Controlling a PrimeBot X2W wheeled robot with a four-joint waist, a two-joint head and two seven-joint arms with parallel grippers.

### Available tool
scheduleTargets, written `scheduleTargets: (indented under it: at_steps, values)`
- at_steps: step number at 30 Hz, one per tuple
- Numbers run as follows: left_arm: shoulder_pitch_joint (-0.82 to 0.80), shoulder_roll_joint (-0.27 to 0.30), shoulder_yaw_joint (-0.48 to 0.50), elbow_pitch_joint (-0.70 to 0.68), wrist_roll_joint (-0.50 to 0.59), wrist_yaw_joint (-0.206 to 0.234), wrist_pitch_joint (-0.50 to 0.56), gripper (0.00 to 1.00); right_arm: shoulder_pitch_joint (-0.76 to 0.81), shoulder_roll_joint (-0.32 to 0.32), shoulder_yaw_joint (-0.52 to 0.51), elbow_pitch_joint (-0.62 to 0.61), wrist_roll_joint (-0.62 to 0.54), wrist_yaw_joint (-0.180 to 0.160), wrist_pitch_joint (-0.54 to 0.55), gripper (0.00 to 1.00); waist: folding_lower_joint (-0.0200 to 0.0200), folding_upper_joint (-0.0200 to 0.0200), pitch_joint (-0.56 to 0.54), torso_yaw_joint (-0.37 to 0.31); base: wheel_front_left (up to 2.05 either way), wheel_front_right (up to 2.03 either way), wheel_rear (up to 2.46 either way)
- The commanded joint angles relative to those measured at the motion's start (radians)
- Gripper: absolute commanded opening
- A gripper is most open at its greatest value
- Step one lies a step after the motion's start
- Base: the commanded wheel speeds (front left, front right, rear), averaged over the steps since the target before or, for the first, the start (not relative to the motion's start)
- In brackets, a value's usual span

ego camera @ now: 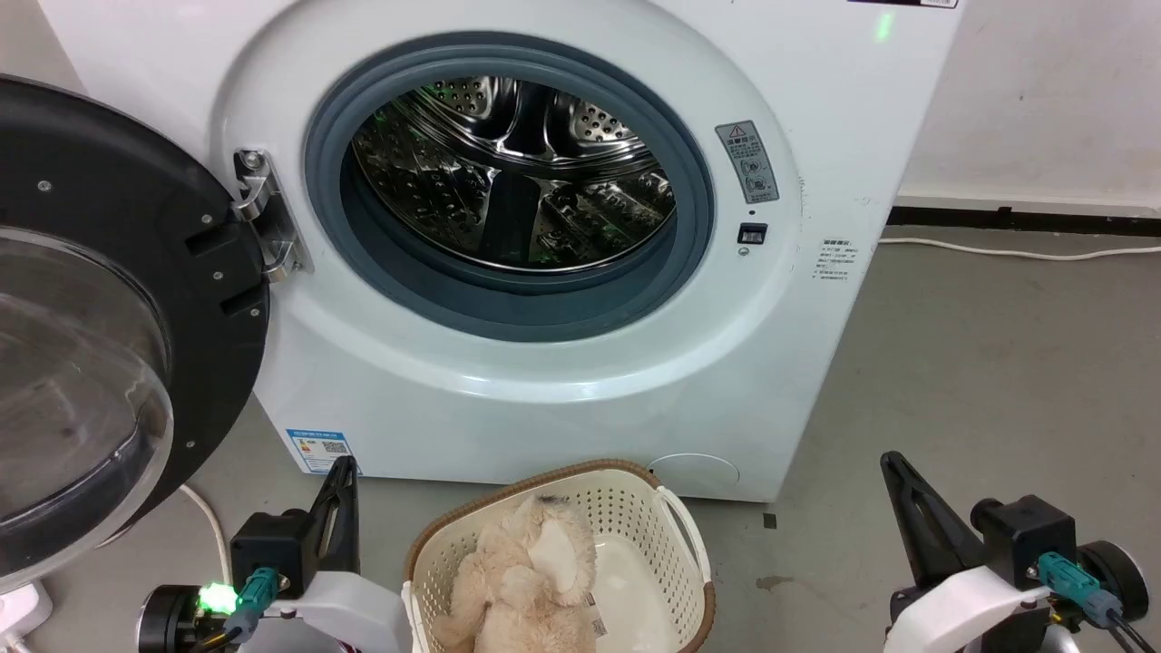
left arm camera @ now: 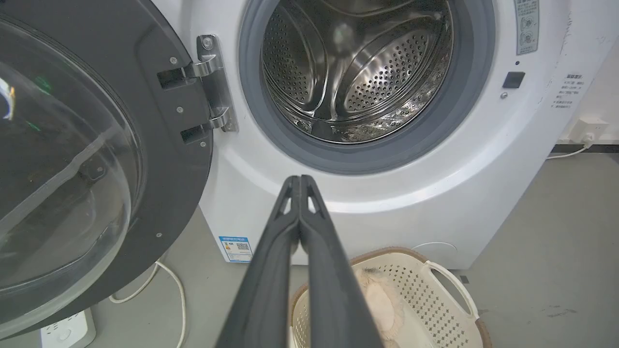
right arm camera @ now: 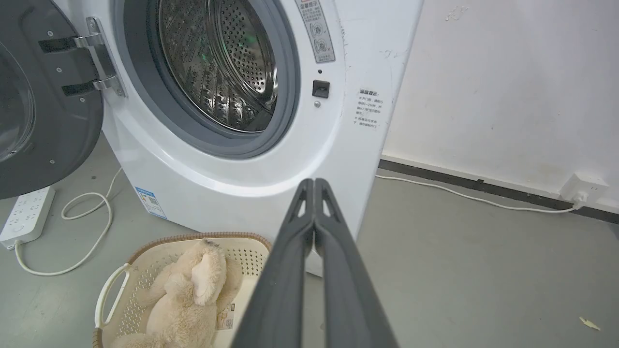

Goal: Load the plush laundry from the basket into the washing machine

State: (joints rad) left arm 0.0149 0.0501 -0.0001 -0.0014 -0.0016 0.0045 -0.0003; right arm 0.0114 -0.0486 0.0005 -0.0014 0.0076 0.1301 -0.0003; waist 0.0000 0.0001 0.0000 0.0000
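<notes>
From the head, the washer (ego camera: 580, 399) stands in front with its door (ego camera: 109, 209) swung wide open to the left. The shiny drum (ego camera: 508, 172) shows through the round hole. The basket (ego camera: 635, 508) sits on the floor (ego camera: 980, 381) just in front of the washer, between the two arms. The toy (ego camera: 526, 580) lies inside the basket, on its left side. The left gripper (ego camera: 345, 467) points up beside the basket, pressed tight together with nothing in it. The right gripper (ego camera: 893, 462) is farther off to the right, pressed tight the same way. From the left wrist, the two fingers meet at their tips in front of the washer, and the basket with a bit of the toy is below them. From the right wrist, the fingers touch too. The toy lies in the basket at the lower left, and a power strip (right arm camera: 26, 215) and a cord (right arm camera: 87, 232) lie under the door.
</notes>
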Motion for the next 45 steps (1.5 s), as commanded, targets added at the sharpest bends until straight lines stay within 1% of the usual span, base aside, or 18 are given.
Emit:
scheduleTargets:
  at_steps: [1,45]
  values:
    - [-0.015,0.000,0.000,0.001,0.002,-0.005,0.000,0.00,-0.011,-0.002,0.000,0.001,-0.008,0.001,0.000,0.00,0.0000,-0.0001,0.000,0.000,0.00,0.00,0.00]
    - [-0.015,0.000,0.000,0.001,0.002,-0.005,0.000,0.00,-0.011,-0.002,0.000,0.001,-0.008,0.001,0.000,0.00,0.0000,-0.0001,0.000,0.000,0.00,0.00,0.00]
